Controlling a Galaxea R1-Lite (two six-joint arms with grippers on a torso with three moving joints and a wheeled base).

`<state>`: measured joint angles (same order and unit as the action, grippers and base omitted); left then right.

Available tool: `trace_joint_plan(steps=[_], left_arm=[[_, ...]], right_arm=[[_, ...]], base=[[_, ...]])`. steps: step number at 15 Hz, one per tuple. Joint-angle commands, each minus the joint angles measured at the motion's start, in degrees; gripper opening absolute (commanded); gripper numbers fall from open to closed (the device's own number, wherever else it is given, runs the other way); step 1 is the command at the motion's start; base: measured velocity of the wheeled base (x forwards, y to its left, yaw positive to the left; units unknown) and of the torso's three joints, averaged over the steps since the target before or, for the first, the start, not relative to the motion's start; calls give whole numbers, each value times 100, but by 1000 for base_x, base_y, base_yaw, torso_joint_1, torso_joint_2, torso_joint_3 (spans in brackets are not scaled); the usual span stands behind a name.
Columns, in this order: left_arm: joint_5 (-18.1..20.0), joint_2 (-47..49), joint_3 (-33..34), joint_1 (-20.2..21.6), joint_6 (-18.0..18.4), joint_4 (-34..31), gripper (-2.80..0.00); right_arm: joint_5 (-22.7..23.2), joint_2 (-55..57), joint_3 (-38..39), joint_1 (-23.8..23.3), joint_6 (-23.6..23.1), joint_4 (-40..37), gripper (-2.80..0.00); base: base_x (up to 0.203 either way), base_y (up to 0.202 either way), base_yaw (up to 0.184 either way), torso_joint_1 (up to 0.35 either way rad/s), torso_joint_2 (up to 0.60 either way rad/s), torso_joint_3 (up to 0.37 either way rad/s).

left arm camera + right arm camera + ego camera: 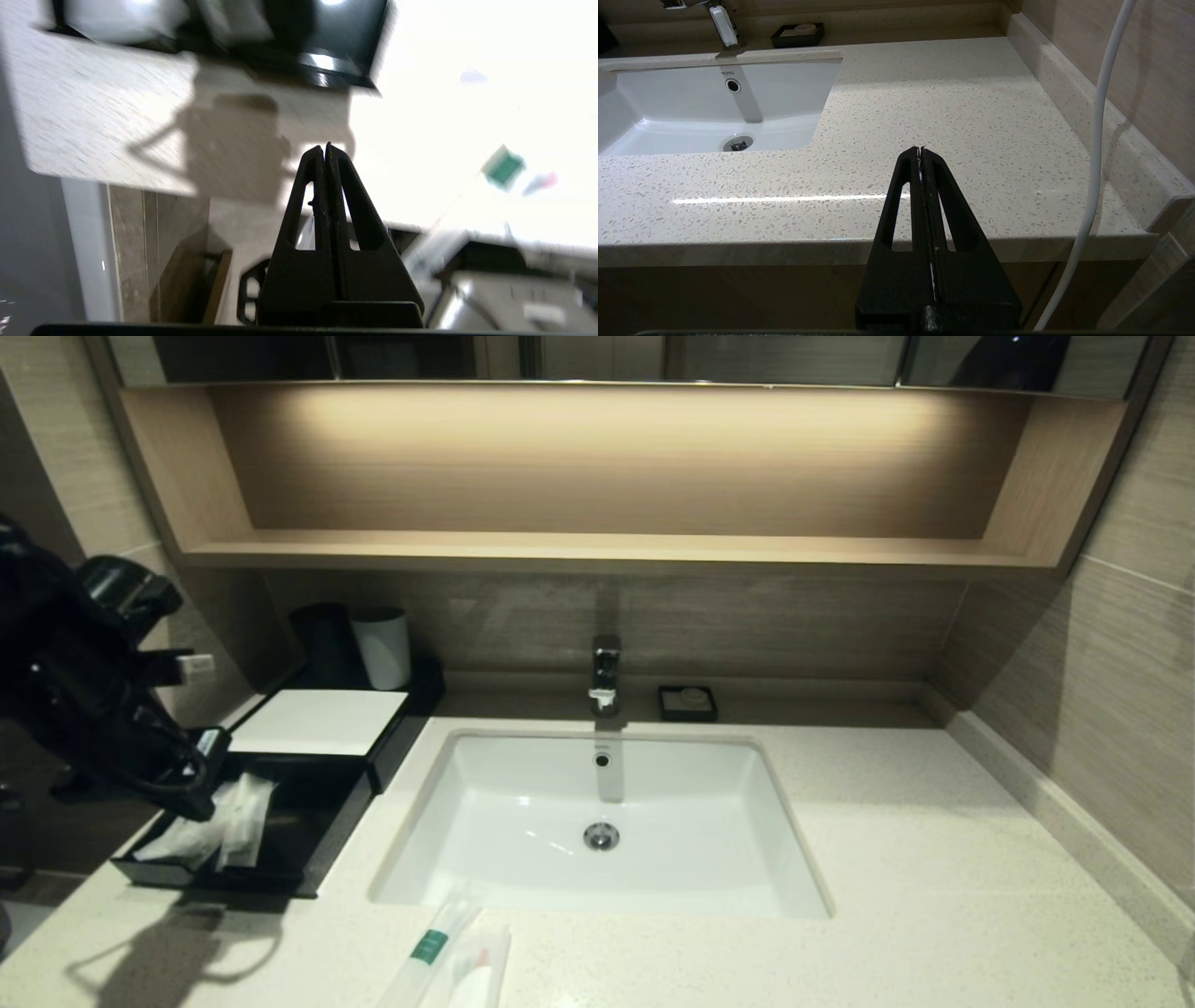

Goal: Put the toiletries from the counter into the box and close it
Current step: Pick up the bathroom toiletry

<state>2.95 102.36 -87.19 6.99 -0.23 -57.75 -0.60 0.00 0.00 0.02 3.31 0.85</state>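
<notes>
**Observer:** Toiletries split in two lots. Two packets (219,826) lie in the pulled-out drawer (308,840) of the box (317,721), which sits at the counter's far left corner, left of the sink (597,821). Two more, a long slim packet with a green band (431,945) and a flat pouch with red-green print (481,971), lie touching each other on the counter (934,859) at its near edge, just in front of the sink's near-left corner.

**Recorder:** Grippers?

**Observer:** Left gripper (325,148) has its fingers pressed together with nothing between them; its arm hangs over the counter's left edge, beside the drawer. Right gripper (920,150) likewise pinched together and empty, parked off the near edge toward the right end, pointing in over bare stone. It does not show in the head view.

**Recorder:** Progress?

**Observer:** Roughly halfway, by my reckoning. Two packets boxed, two left on the counter, drawer not yet pushed in. Closing comes last.

**Recorder:** Anything else noted?

**Observer:** Black cup (322,644) and white cup (383,649) stand behind the box; faucet (605,674) and small black soap dish (687,703) along the back edge. The left wrist view is blurred, but it catches the green band (503,167) on bright stone, well apart from the fingertips. Judged likely next: the left arm goes for that pair.
</notes>
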Motion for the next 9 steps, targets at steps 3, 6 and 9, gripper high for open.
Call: trace_joint_plan(steps=[3,6,9], left_arm=[[249,-1163,422,-1760,-185,-1528,-280],[477,-1519,869,-2354,-487,-2223,-280],[502,-1826,1610,-2729,-796,-2146,-280]], right_arm=[[-1,9,0,3,3,3,-280],[-1,1,0,-2,3,3,-280],[-1,6,0,-2,3,3,-280]], base=[[0,0,0,0,0,0],[0,0,0,0,0,0],[0,0,0,0,0,0]])
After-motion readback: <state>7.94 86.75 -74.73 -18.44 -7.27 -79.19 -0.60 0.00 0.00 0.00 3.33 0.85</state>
